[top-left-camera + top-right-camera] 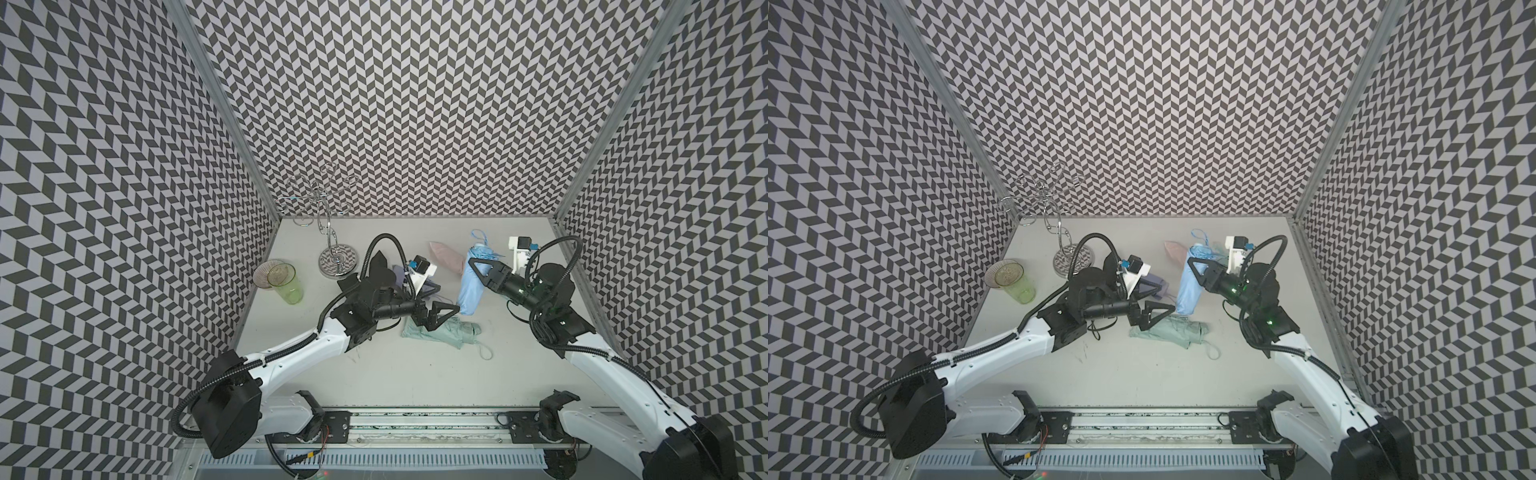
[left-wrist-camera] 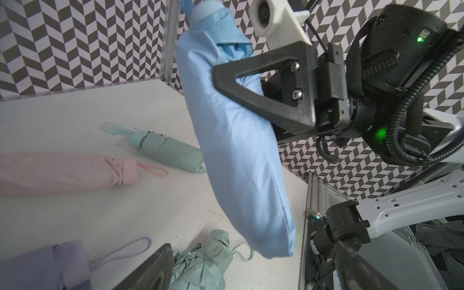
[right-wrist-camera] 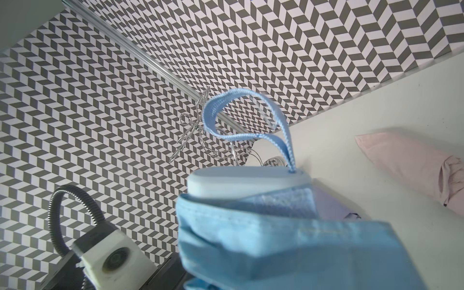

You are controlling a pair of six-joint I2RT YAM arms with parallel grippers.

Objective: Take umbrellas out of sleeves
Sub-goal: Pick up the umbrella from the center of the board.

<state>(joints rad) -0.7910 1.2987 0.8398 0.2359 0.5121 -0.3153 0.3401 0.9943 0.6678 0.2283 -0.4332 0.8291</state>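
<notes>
My right gripper point(image 1: 474, 266) point(image 1: 1192, 264) is shut on the light blue umbrella point(image 2: 213, 22) point(image 3: 248, 180) near its handle end and holds it off the table. Most of that umbrella is inside its smooth light blue sleeve point(image 1: 470, 293) point(image 1: 1187, 291) point(image 2: 241, 163), which hangs down. My left gripper point(image 1: 442, 318) point(image 1: 1158, 316) point(image 2: 251, 276) is open and empty, high above a bare, wrinkly mint green umbrella point(image 1: 451, 332) point(image 1: 1179, 334) point(image 2: 200, 263) lying on the table. A pink umbrella point(image 1: 449, 255) point(image 2: 62, 170) point(image 3: 414, 163) in its sleeve lies further back.
A lilac umbrella point(image 1: 1152, 286) point(image 2: 37, 266) lies under my left wrist. A second mint green umbrella point(image 2: 170, 153) lies to the right of the pink one. At the back left stand a green plastic cup point(image 1: 286, 284), a clear cup point(image 1: 268, 274) and a chrome wire stand point(image 1: 338, 262). Patterned walls enclose three sides.
</notes>
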